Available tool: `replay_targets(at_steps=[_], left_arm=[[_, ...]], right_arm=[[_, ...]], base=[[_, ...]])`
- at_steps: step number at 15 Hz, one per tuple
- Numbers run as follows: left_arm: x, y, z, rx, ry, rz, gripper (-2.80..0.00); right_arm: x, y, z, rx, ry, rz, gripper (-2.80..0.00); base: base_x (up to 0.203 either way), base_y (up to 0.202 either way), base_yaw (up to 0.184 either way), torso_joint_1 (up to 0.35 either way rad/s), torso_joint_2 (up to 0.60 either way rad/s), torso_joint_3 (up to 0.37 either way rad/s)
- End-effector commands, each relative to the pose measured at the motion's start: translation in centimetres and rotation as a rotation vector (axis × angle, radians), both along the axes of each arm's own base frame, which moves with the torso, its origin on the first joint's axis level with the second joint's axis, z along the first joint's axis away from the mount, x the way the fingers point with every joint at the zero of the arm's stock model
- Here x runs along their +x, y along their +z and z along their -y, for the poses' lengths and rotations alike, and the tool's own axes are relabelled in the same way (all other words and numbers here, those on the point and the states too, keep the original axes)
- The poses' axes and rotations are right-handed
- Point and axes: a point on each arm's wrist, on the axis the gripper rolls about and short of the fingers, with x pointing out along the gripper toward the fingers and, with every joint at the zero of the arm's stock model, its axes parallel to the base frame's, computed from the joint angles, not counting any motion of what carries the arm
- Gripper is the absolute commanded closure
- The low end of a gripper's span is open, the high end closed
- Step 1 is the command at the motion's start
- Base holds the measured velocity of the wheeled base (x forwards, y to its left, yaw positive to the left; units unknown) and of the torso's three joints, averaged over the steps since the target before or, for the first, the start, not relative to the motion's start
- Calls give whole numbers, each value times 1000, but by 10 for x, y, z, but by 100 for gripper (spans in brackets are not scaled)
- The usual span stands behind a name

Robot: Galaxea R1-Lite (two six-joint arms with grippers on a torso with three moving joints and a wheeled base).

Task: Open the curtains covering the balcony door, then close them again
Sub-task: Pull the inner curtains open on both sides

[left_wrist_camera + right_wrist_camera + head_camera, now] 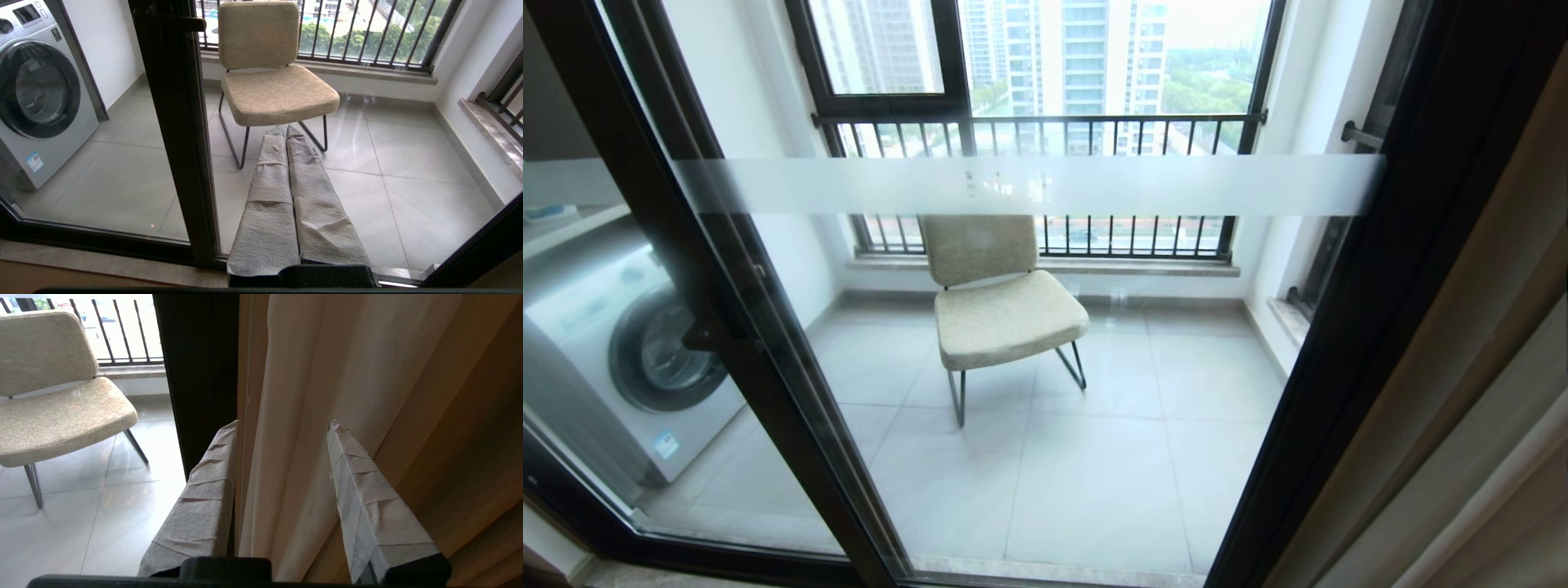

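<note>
The curtains hang gathered at the right edge of the balcony door, folds running vertically. The right pincer stands open astride the leading fold, gripping nothing. The left pincer is closed, empty.

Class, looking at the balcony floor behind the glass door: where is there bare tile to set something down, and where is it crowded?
Bare tile lies in front of the chair and between it and the right wall. It is crowded at the left, where the washing machine stands by the door frame.
</note>
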Motion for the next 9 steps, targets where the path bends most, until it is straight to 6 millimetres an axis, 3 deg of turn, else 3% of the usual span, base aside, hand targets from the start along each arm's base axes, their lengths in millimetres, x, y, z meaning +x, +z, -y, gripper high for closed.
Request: replay_targets(at_steps=[1, 9], left_arm=[[0, 0, 0, -1, 1, 0, 0], [0, 0, 0, -1, 1, 0, 0]], right_arm=[[0, 1, 0, -19, -13, -5, -280], [-5, 3, 2, -115, -170, -26, -280]], base=[[0, 0, 0, 0, 0, 0], [0, 0, 0, 0, 0, 0]])
